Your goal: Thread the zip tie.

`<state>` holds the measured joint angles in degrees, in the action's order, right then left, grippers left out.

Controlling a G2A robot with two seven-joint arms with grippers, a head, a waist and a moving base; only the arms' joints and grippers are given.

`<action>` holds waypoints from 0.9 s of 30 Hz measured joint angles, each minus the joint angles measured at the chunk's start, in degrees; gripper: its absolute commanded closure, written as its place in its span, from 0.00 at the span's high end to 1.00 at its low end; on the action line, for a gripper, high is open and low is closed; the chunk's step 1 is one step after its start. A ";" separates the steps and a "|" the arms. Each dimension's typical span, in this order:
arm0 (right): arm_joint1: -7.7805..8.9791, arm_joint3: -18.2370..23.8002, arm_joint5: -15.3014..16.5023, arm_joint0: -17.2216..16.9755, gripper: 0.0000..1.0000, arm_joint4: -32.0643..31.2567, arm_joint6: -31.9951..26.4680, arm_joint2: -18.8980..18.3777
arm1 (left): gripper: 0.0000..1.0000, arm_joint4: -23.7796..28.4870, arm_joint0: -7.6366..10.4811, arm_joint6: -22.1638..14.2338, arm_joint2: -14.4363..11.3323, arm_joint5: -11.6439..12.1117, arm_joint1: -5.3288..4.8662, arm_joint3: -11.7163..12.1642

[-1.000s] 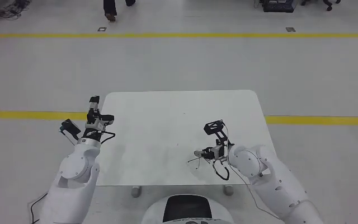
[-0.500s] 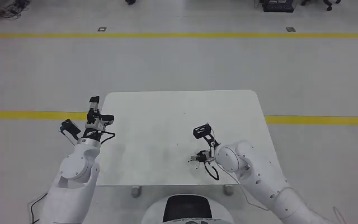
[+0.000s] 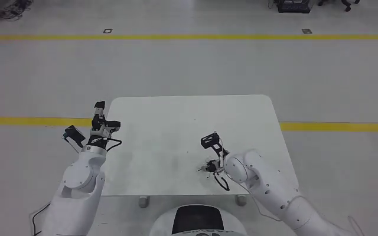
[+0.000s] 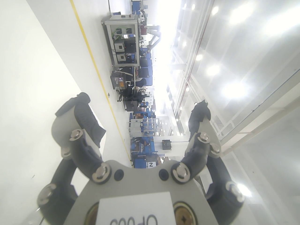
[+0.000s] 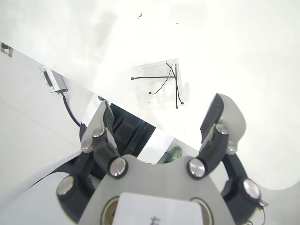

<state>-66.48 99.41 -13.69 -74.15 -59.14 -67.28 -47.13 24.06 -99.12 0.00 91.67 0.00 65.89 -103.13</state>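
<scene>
Four thin black zip ties (image 5: 172, 77) lie crossed on a small clear plate (image 5: 150, 67) on the white table (image 3: 177, 124), close to its near edge. My right gripper (image 5: 161, 101) hovers just above them, open, with nothing between its ribbed pads (image 5: 208, 112). In the top view the right gripper (image 3: 207, 167) hangs over the table's near right part. My left gripper (image 4: 140, 115) is open and empty, pointing out into the room. It is held off the table's left edge, as the top view shows the left gripper (image 3: 98, 113).
A small dark speck (image 5: 140, 15) lies on the table beyond the plate. A grey box with a black cable (image 5: 55, 83) sits below the table's near edge. Yellow floor lines (image 3: 189, 37) run behind and beside the table.
My right arm has shifted left and slightly toward the table's near edge, with its wrist turned. The left arm has not moved.
</scene>
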 measured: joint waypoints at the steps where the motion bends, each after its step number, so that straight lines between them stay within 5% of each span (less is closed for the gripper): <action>1: -0.14 -0.34 0.35 0.52 1.00 -0.52 -0.56 0.59 | 1.00 0.00 0.00 0.00 0.00 0.00 0.00 0.00; 4: -0.41 -0.92 3.65 1.73 1.00 -2.42 -1.93 2.58 | 1.00 0.00 0.00 0.00 0.00 0.00 0.00 0.00; 13: -0.36 -1.16 4.27 1.54 1.00 -1.97 -1.18 2.63 | 1.00 0.00 0.00 0.00 0.00 0.00 0.00 0.00; 18: 0.43 -2.40 16.10 1.66 1.00 -0.31 1.39 0.82 | 1.00 0.00 0.00 0.00 0.00 0.00 0.00 0.00; 27: 2.03 -2.64 31.66 2.19 1.00 1.12 0.20 -2.44 | 1.00 0.00 0.00 0.00 0.00 0.00 0.00 0.00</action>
<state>-64.45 96.77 17.98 -71.96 -58.01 -67.08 -49.57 24.06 -99.12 0.00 91.67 0.00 65.89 -103.13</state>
